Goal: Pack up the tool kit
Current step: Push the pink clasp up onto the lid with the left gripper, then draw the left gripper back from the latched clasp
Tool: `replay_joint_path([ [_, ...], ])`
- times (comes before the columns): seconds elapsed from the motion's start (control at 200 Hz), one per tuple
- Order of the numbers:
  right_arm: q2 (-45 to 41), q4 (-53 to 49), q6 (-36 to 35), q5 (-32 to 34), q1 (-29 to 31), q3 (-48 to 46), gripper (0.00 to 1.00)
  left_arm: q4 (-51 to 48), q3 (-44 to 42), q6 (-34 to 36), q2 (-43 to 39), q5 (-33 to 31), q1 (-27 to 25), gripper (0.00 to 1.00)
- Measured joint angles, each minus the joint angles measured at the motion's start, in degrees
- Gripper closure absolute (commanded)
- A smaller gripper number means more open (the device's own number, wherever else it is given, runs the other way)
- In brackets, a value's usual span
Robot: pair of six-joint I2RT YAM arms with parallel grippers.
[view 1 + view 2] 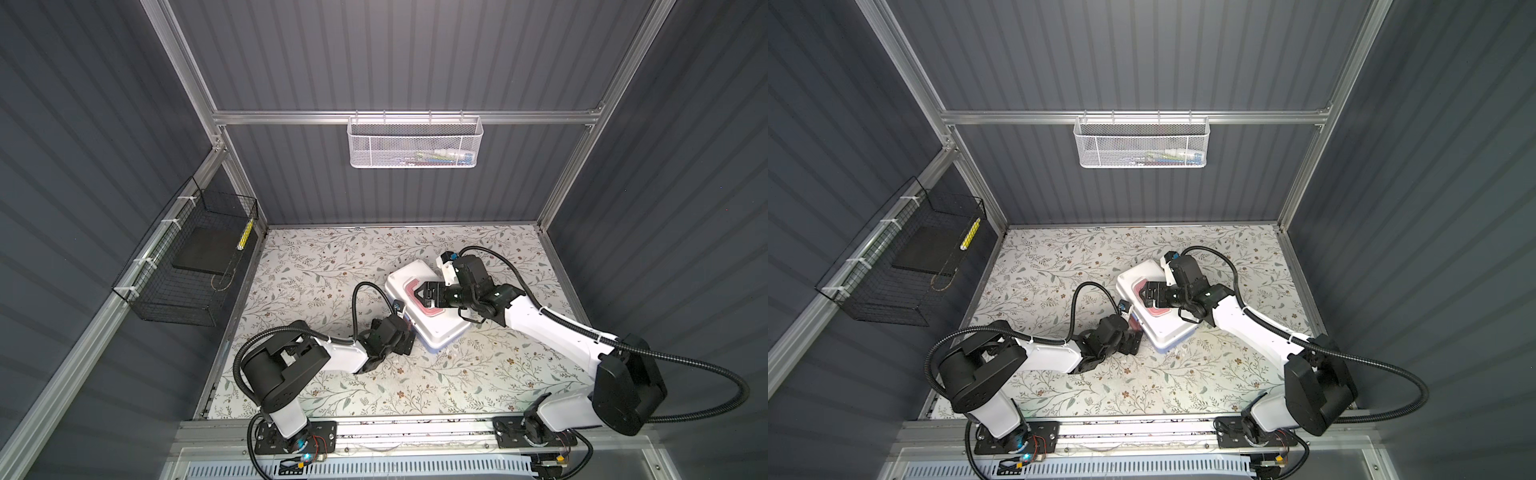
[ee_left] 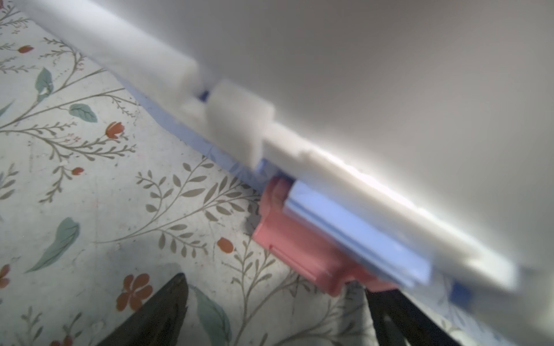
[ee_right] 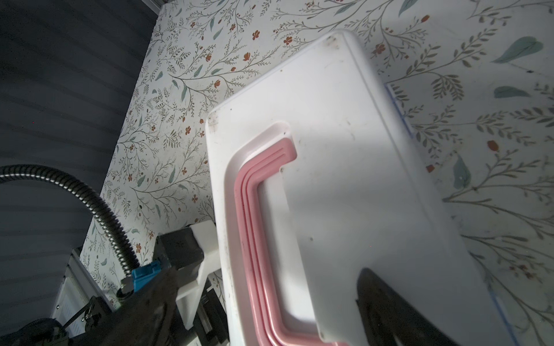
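Observation:
The tool kit (image 1: 436,328) (image 1: 1168,328) lies at the middle of the floral table with its white lid (image 3: 344,149) down on the light blue base. My right gripper (image 1: 420,294) (image 1: 1144,296) (image 3: 266,272) hovers open over the lid, its jaws on either side of the flat pink handle (image 3: 254,209). My left gripper (image 1: 405,343) (image 1: 1131,340) (image 2: 277,287) is open and low on the table at the box's near-left side. There the pink latch (image 2: 299,248) sticks out under the lid's edge (image 2: 389,90), close to one finger. The contents are hidden.
A white mesh basket (image 1: 413,143) hangs on the back wall with small items inside. A black wire basket (image 1: 187,266) on the left wall holds a dark slab and a yellow striped stick. The floral table (image 1: 316,266) is walled on three sides.

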Motion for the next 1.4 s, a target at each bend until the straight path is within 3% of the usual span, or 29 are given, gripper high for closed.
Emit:
replay_joint_path([
  [0.245, 0.0, 0.2, 0.1, -0.2, -0.2, 0.0, 0.06, -1.1, -1.1, 0.0, -1.0, -4.3, -0.3, 0.07],
  [0.895, 0.0, 2.2, 1.2, -0.9, -0.2, -0.9, 0.06, -4.9, -3.0, -0.2, -13.5, -8.4, -0.5, 0.08],
  [1.401, -0.4, 3.0, 1.5, -0.9, -0.3, -1.6, 0.06, -5.0, -3.0, -0.8, -13.7, -8.8, -0.5, 0.08],
])
